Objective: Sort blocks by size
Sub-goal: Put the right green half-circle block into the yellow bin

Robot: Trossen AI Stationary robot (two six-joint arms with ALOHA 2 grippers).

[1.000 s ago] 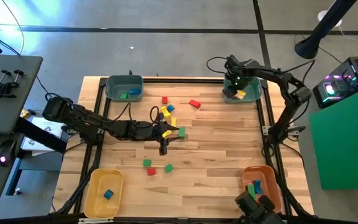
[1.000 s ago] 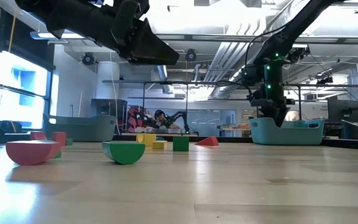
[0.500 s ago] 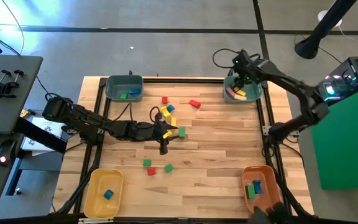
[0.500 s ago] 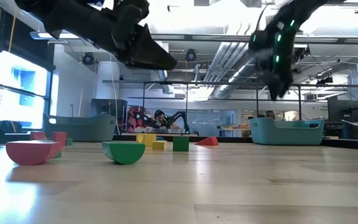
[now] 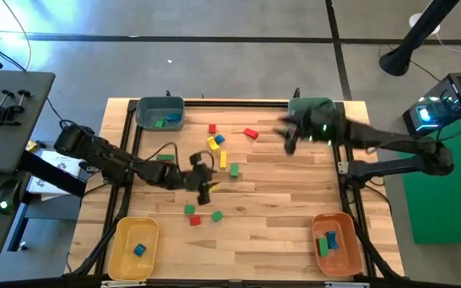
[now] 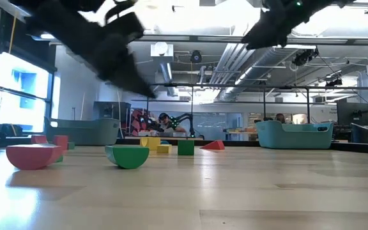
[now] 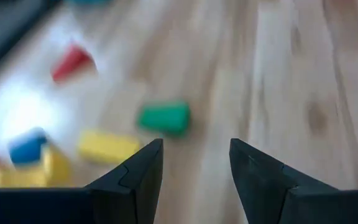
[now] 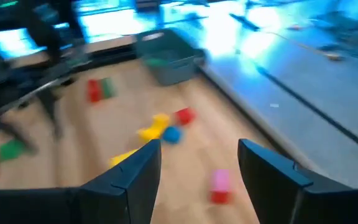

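While both arms are blurred mid-swing, the left pincer (image 7: 194, 152) reads part open and empty, low over the wooden tabletop (image 7: 303, 74). Just ahead of its fingers is a small green wooden block (image 7: 163, 118). A yellow wooden bar (image 7: 107, 147) lies beside that, a blue wooden block (image 7: 27, 146) sits further out, and a red wooden block (image 7: 72, 61) is beyond.

The right pincer (image 8: 197, 155) is also part open with nothing held. A reddish wooden block (image 8: 218, 186) is nearest ahead of it, and the rest of the loose blocks are spread past that.

Handling, my read:
- The blocks are light, rigid painted wood with smooth faces.
- They're likely to skid if nudged from one side.
- Take the green one across two flat parallel faces, centred, with the fingers down close to the tabletop.

Versus 1 s ago:
- The right pincer was over the far teal plastic bin (image 5: 310, 106). It has now swung off it, out over the open tabletop towards the loose blocks.
- The left pincer has pulled back from the yellow/green cluster towards its own base.
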